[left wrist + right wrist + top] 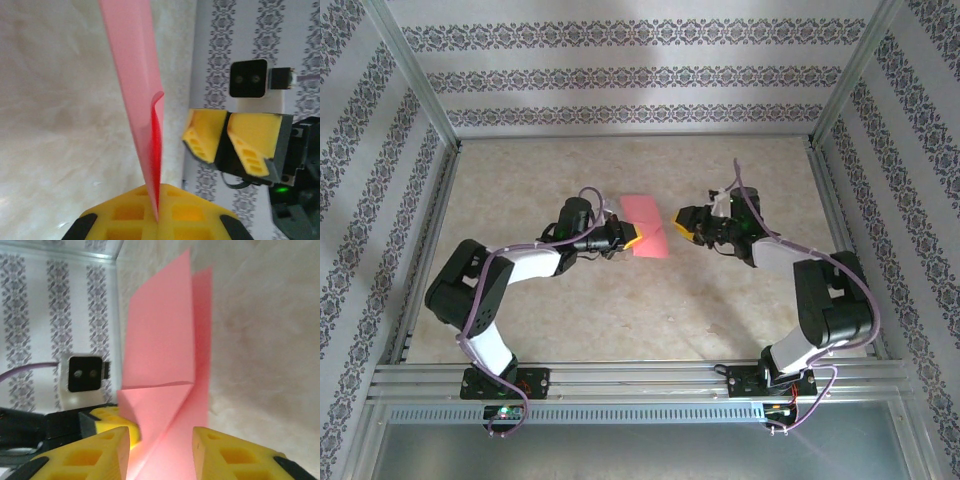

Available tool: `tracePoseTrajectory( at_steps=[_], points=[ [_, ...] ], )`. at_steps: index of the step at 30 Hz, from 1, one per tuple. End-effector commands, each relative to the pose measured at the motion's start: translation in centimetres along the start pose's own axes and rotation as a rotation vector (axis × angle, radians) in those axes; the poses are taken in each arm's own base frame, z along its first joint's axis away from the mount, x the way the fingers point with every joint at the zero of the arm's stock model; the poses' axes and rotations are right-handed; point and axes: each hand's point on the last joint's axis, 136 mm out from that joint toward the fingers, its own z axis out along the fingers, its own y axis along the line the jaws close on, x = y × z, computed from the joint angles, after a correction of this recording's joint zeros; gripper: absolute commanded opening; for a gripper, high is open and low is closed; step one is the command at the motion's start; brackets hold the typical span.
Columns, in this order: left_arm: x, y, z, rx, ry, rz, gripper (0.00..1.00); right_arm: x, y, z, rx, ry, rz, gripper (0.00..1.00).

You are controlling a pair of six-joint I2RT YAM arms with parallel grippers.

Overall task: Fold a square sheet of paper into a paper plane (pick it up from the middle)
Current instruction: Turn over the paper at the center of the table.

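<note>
Over the desk (620, 310) our left tool (633, 238) pinches the paper (650, 222); with our right tool (678, 222) spread, folds may spring open.

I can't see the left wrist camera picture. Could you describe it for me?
A folded pink-red sheet of paper stands edge-on over a pale table, pinched at the bottom by the left gripper. To its right, the right gripper faces it, open and not touching.

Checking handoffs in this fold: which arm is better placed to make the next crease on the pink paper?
Probably right. The left gripper is shut on the pink paper, so it is busy holding. The right gripper faces the paper with jaws open and empty, close beside it.
</note>
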Motion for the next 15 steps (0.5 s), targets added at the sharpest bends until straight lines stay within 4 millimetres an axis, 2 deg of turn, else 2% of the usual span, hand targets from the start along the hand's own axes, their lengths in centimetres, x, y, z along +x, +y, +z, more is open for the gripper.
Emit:
tracePoseTrajectory(
  at_steps=[1, 6, 9, 13, 15],
  points=[
    [-0.5, 0.4, -2.7, -0.231, -0.018, 0.179, 0.03, -1.1, -1.7, -2.5, 0.154, -0.101, -0.081, 0.42],
    [-1.1, 2.5, -8.0, -0.691, -0.012, 0.362, 0.02, -2.3, -1.9, -5.7, 0.317, -0.207, -0.191, 0.59],
    [-2.3, 2.1, -11.1, -0.929, -0.034, 0.485, 0.00, -2.9, -1.8, -7.1, 0.387, -0.257, -0.242, 0.69],
    [-3.8, 1.3, -14.0, -1.207, -0.054, 0.640, 0.00, -3.1, -1.6, -8.2, 0.418, -0.293, -0.277, 0.76],
    [-4.3, 1.7, -14.6, -1.333, -0.041, 0.689, 0.00, -3.1, -1.7, -8.5, 0.430, -0.311, -0.279, 0.79]
  ],
)
